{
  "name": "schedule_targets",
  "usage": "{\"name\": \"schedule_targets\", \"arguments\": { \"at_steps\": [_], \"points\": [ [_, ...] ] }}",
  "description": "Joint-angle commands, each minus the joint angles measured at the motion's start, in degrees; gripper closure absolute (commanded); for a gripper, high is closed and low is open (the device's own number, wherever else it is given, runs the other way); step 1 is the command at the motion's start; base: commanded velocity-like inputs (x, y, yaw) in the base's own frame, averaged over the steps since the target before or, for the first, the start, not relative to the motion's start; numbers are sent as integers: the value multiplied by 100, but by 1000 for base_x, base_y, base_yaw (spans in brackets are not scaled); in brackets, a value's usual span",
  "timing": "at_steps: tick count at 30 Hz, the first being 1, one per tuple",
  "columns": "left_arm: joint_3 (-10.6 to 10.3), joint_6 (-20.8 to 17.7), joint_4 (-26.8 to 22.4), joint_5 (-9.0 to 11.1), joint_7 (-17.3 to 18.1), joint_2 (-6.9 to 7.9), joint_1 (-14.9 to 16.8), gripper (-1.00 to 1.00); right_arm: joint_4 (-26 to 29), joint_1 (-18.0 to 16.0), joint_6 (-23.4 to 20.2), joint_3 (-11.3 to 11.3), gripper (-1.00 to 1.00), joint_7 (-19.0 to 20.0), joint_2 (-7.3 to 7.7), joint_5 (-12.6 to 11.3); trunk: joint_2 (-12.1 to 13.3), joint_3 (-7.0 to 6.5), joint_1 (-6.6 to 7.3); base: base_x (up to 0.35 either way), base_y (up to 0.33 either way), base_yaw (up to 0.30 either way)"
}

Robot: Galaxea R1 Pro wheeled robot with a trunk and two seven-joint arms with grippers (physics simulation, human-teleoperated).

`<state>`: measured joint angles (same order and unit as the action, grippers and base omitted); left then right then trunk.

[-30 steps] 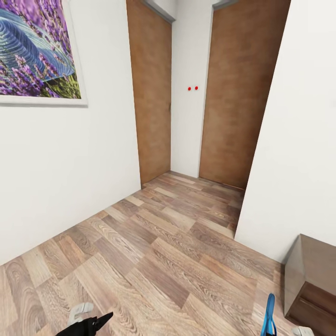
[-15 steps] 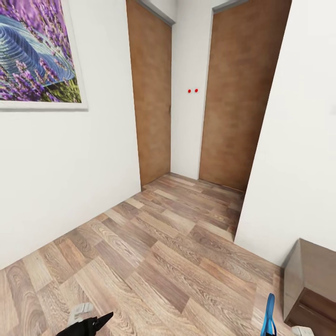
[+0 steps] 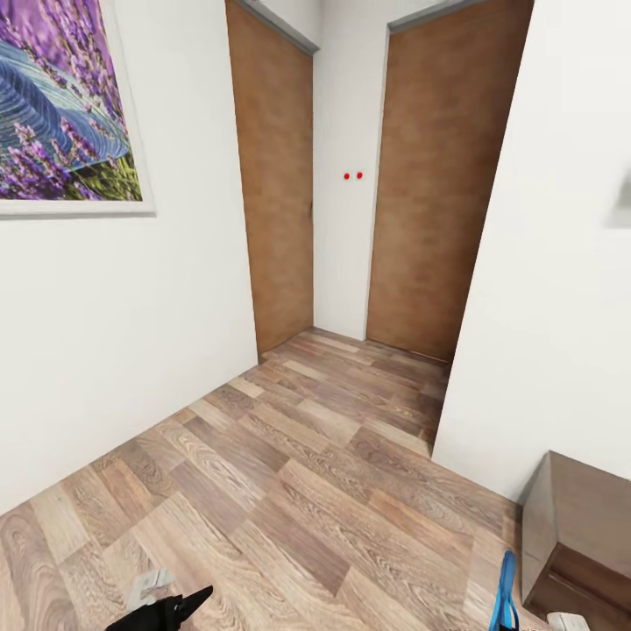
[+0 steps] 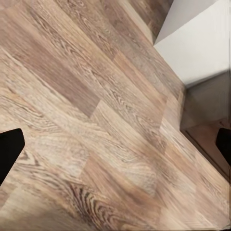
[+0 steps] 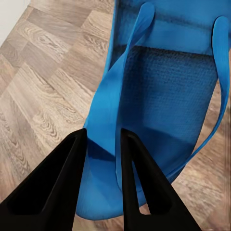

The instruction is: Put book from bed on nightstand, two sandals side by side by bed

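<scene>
Progress stands partial, by judgement: one blue sandal (image 5: 159,96) is in hand and none is yet seen set down beside a bed, while the book, the bed and the second sandal lie outside what these views cover, so their status cannot be told. The right tool (image 5: 102,139) is narrowed onto a strap of that sandal, one dark finger on each side of it, in the right wrist view. In the head view the same sandal (image 3: 504,592) hangs at about 5 o'clock near the lower edge, edge-on, its long axis close to upright with the upper end toward 12 o'clock; which end is the toe cannot be told. The left tool (image 3: 180,606) sits at about 7 o'clock in the head view; in the left wrist view its fingertips stand wide apart with nothing between them. A dark brown cabinet (image 3: 583,517) stands at 4 o'clock, near the hanging sandal. The plank floor (image 3: 289,473) runs ahead to two brown doors (image 3: 429,175), with a purple picture (image 3: 61,105) at 10 o'clock. Remaining, by judgement: place both sandals, move the book.
</scene>
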<state>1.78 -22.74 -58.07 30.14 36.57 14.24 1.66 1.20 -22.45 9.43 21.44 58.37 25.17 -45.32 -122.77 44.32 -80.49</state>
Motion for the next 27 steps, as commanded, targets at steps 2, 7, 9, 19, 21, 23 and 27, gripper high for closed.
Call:
{"name": "schedule_targets", "arguments": {
  "at_steps": [2,7,9,19,21,23,27],
  "points": [
    [7,-51,-3,45,8,0,1,-100,-5,-5,33,53,100,13,0,-30,79,-37,46,0,0,-259],
    [7,-47,-3,45,11,0,1,-100,-5,-5,33,53,100,16,-1,-30,279,-139,155,0,0,-203],
    [7,-47,-3,45,15,0,1,-100,-5,-5,33,53,100,16,-1,-30,360,-176,199,0,0,-41],
    [7,-52,-3,45,17,0,1,-100,-5,-5,33,53,100,21,-3,-30,761,-356,419,0,0,-29],
    [7,-50,-3,45,17,0,1,-100,-5,-5,33,53,100,23,-3,-30,841,-392,463,0,0,-194],
    [7,-49,-3,45,17,0,1,-100,-5,-5,33,53,100,24,0,-30,921,-428,507,0,0,-246],
    [7,-47,-3,45,17,0,1,-100,-5,-5,33,53,100,25,0,-30,1082,-500,595,0,0,-212]
  ]
}}
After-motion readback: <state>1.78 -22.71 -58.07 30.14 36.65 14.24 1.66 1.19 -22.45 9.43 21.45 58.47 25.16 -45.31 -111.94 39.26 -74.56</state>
